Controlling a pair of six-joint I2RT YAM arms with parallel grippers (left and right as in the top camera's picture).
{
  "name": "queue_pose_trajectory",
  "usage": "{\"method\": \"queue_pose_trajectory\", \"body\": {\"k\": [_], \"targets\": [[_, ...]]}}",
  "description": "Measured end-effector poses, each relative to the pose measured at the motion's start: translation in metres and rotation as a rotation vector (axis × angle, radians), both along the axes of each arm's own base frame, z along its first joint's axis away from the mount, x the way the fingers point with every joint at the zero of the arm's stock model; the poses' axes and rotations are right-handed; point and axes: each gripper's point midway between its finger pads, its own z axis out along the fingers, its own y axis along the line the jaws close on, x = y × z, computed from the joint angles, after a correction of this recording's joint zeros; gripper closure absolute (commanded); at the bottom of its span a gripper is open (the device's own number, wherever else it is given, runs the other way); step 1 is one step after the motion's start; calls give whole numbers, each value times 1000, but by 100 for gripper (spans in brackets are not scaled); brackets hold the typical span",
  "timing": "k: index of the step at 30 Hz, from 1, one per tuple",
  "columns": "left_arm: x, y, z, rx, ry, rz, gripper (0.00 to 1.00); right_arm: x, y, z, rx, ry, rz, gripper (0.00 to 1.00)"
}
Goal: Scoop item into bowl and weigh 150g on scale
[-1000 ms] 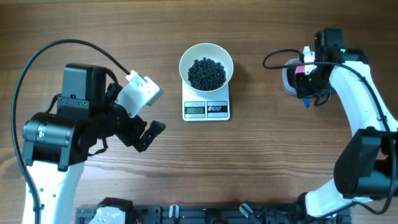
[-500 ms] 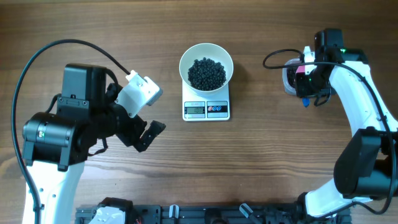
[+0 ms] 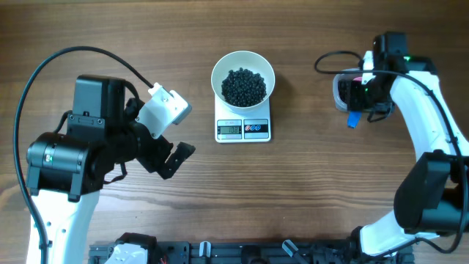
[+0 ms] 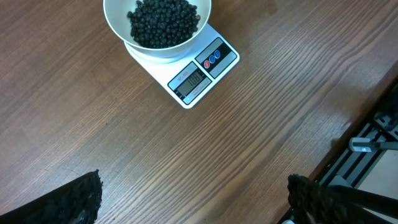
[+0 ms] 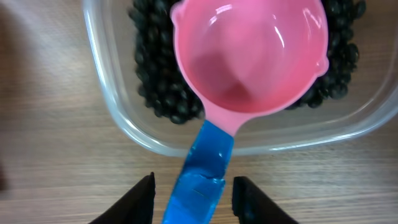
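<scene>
The white bowl [image 3: 242, 53] holds a heap of black pellets [image 3: 243, 86] and stands on the white scale [image 3: 243, 129], which the left wrist view shows too: bowl [image 4: 115, 28], scale [image 4: 202, 71]. A pink scoop [image 5: 249, 56] lies empty on the pellets [image 5: 155, 81] in the clear tub [image 5: 118, 118], its blue handle [image 5: 205, 168] sticking out over the rim. My right gripper [image 5: 193, 193] is open, one finger on each side of the handle with a gap on both sides. My left gripper [image 4: 196, 199] stands wide open over bare wood, left of the scale.
The clear tub [image 3: 339, 94] sits at the far right under the right arm, with a black cable [image 3: 330, 62] looping beside it. The left arm's body [image 3: 73, 158] fills the left side. A dark rail [image 3: 242, 253] runs along the front edge.
My right jaws have opened off the scoop's blue handle. The handle's end has dropped and swung a little left. The left arm, bowl and scale have not moved.
</scene>
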Motion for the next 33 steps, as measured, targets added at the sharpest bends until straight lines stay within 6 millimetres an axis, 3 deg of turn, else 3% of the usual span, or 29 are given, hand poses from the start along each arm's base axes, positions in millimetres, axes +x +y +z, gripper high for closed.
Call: {"method": "queue_pose_trajectory", "body": {"k": [2, 5, 9, 12, 13, 14, 17, 21, 27, 33], "targets": [[0, 0, 0, 0, 0, 0, 0, 2, 2, 7, 58, -24, -59, 37], [0, 0, 0, 0, 0, 0, 0, 2, -2, 36, 131, -105, -195, 34], [0, 0, 0, 0, 0, 0, 0, -6, -9, 98, 185, -276, -364, 29], [0, 0, 0, 0, 0, 0, 0, -22, -8, 145, 222, -400, -476, 20], [0, 0, 0, 0, 0, 0, 0, -33, -9, 162, 232, -445, -529, 5], [0, 0, 0, 0, 0, 0, 0, -42, -11, 172, 241, -471, -580, 0], [0, 0, 0, 0, 0, 0, 0, -64, -14, 189, 267, -526, -706, 0], [0, 0, 0, 0, 0, 0, 0, -80, -13, 169, 308, -490, -846, 0], [0, 0, 0, 0, -1, 0, 0, -75, 0, 80, 396, -359, -1019, 6], [0, 0, 1, 0, -2, 0, 0, -79, 20, 27, 462, -297, -1150, 8]]}}
